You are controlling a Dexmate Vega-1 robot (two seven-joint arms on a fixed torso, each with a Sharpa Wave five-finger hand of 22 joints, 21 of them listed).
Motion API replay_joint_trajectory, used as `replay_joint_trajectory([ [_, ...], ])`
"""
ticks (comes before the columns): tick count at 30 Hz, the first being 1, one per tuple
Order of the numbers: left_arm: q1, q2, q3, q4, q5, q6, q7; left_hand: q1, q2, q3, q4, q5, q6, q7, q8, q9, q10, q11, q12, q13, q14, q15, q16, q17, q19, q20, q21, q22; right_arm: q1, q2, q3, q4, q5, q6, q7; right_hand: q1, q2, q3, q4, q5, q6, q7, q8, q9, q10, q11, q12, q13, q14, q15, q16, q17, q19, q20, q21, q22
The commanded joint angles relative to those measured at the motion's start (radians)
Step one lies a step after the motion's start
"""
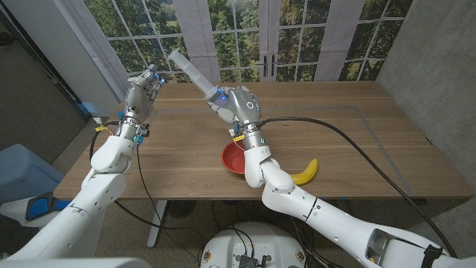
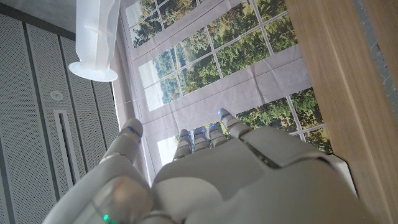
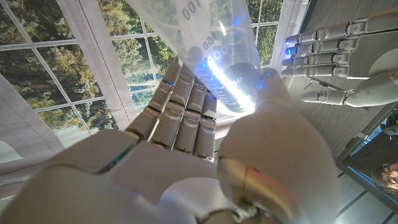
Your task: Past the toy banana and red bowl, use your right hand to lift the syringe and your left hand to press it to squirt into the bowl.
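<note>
My right hand grips a clear syringe and holds it lifted above the table, tilted with its plunger end up and toward my left. Close up, the marked barrel of the syringe sits between my right hand's fingers and thumb. The red bowl sits below and behind my right forearm, partly hidden. A yellow toy banana lies to its right near the front edge. My left hand is raised, fingers apart, a short way left of the plunger end. My left hand holds nothing.
The wooden table stretches to the right of the bowl. Large windows and curtains stand behind the table. A black cable runs along my right arm across the table. A blue-grey object stands left of the table.
</note>
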Motion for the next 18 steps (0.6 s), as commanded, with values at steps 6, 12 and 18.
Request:
replay_joint_trajectory([
  [6, 0.052, 0.016, -0.045, -0.046, -0.008, -0.003, 0.026, 0.009, 0.017, -0.003, -0.005, -0.001, 0.011, 0.000, 0.001, 0.003, 0.007, -0.001, 0.002, 0.002, 0.003, -0.047, -0.001, 0.002, 0.005, -0.071, 0.002, 0.003, 0.012, 0.034, -0.029, 0.058, 0.014, 0.040, -0.056, 0.114, 0.109, 0.012, 0.021, 0.003, 0.209, -0.194, 0.000, 0.005, 0.179, -0.165, 0.001, 0.006, 0.038, -0.119, -0.005, 0.008, -0.005, -0.153, 0.006, 0.001],
  [12, 0.071, 0.024, -0.073, -0.071, -0.002, -0.006, 0.040, 0.009, 0.018, -0.004, -0.006, 0.000, 0.012, 0.001, 0.001, 0.004, 0.006, 0.000, 0.002, 0.002, 0.004, -0.046, -0.001, 0.002, 0.006, -0.070, 0.002, 0.003, 0.016, 0.042, -0.044, 0.085, 0.021, 0.061, -0.071, 0.117, 0.109, 0.009, 0.021, 0.002, 0.212, -0.188, -0.001, 0.005, 0.185, -0.165, -0.002, 0.005, 0.041, -0.119, -0.005, 0.013, -0.007, -0.152, 0.010, -0.001],
  [18, 0.077, 0.039, -0.100, -0.100, 0.002, 0.005, 0.049, 0.008, 0.019, -0.005, -0.007, 0.000, 0.014, 0.002, 0.002, 0.003, 0.010, 0.001, 0.003, 0.002, 0.006, -0.046, 0.000, 0.002, 0.007, -0.069, 0.002, 0.003, 0.023, 0.047, -0.052, 0.110, 0.021, 0.077, -0.093, 0.119, 0.109, 0.008, 0.020, 0.001, 0.215, -0.185, -0.002, 0.005, 0.186, -0.165, -0.005, 0.004, 0.045, -0.119, -0.004, 0.017, -0.009, -0.152, 0.012, -0.001],
])
